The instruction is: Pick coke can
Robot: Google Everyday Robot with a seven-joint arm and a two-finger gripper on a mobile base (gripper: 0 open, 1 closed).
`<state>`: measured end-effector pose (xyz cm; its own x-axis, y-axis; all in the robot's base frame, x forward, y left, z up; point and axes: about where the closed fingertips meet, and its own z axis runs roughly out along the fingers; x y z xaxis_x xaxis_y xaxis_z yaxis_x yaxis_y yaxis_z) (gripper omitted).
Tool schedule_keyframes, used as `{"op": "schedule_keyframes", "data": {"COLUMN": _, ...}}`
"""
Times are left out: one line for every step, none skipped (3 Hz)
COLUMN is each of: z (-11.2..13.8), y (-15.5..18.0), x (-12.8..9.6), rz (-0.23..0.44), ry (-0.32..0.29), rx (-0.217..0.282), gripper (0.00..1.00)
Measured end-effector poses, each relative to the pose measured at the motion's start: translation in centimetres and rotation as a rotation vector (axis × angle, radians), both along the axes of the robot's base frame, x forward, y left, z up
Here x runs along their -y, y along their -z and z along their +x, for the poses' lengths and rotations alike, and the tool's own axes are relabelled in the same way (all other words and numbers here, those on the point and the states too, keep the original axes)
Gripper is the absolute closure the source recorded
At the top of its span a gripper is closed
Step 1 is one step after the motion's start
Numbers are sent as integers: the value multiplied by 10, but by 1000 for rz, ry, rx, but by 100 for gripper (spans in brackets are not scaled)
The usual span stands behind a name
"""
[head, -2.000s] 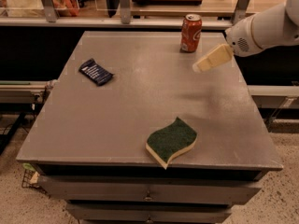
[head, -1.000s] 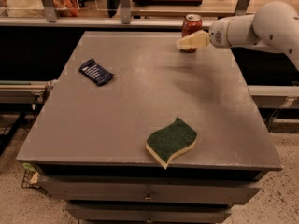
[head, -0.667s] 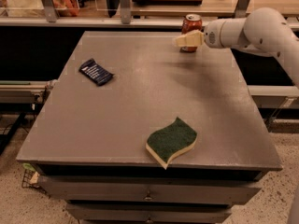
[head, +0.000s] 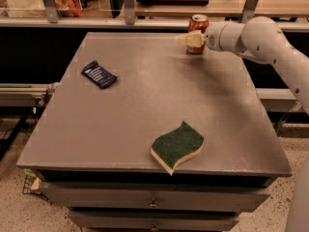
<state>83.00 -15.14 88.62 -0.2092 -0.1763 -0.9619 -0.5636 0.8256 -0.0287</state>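
Note:
The coke can (head: pixel 198 22) is red with a silver top and stands upright near the far right edge of the grey table (head: pixel 145 95). My gripper (head: pixel 191 39) reaches in from the right on a white arm (head: pixel 260 37). It is at the can's front and covers the can's middle. Whether it touches the can does not show.
A green and cream sponge (head: pixel 177 146) lies near the table's front edge. A dark blue snack packet (head: pixel 99 74) lies at the left. A shelf rail with metal posts (head: pixel 128 4) runs behind the table. Drawers (head: pixel 152 202) are below the front edge.
My gripper has moved from the right of the can, down and to the left, and now sits right against the can's front. The can, sponge and packet have not moved.

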Motion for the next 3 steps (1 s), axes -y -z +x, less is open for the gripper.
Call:
{"op": "schedule_keyframes", "data": {"z": -2, "y": 1, "x": 3, "rz": 11, "ry": 7, "rx": 16, "gripper": 49}}
{"op": "schedule_keyframes", "data": {"z": -9, "y": -3, "x": 4, "rz": 21, "ry": -1, "rx": 20, "gripper": 73}}
{"op": "schedule_keyframes", "data": {"z": -26, "y": -20, "x": 3, "rz": 55, "ry": -52, "rx": 17, "gripper": 96}}
